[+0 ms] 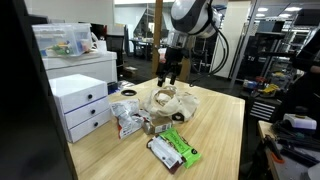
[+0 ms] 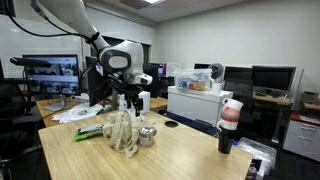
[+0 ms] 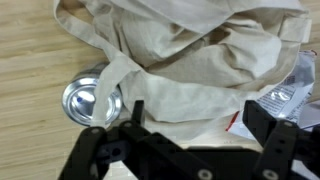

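1. The gripper (image 3: 192,118) hovers just above the cloth bag (image 3: 190,50) — jaws spread wide, gripping nothing.
2. The bag lies crumpled on the wooden table (image 1: 225,125) — a tin can (image 3: 92,100) touches it.

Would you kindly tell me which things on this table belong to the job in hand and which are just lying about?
Job in hand: the open gripper, poised over the cloth bag; probably the silver tin beside the bag.
Lying about: green packet, foil snack bag, white drawer unit.
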Motion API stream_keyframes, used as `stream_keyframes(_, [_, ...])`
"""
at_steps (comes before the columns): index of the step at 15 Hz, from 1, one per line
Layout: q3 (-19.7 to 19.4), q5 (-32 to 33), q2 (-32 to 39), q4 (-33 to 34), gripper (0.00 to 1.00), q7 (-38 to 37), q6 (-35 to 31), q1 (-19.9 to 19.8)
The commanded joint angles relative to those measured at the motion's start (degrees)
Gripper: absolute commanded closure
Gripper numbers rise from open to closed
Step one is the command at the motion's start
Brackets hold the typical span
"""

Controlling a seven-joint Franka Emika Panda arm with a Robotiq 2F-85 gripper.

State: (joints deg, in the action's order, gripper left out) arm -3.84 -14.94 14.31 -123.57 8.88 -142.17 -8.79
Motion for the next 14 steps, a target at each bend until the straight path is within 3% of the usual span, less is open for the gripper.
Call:
stream_keyframes(1, [1.0,1.1,1.1,-1.0,0.0,1.6,-3.0,0.6])
stream_keyframes(2, [1.3,1.1,1.6,-1.1,0.06,2.2,-3.9,0.7])
stream_keyframes(3, [1.5,1.6,1.9,-1.3,0.27,2.4,-5.1,0.9])
stream_keyframes(5, [1.9,2.1,2.6,-1.5,0.32,2.9,-6.6,0.7])
stream_keyframes(14, [1.7,3.2,3.2,-1.7,0.93,3.8,-8.7,-0.3])
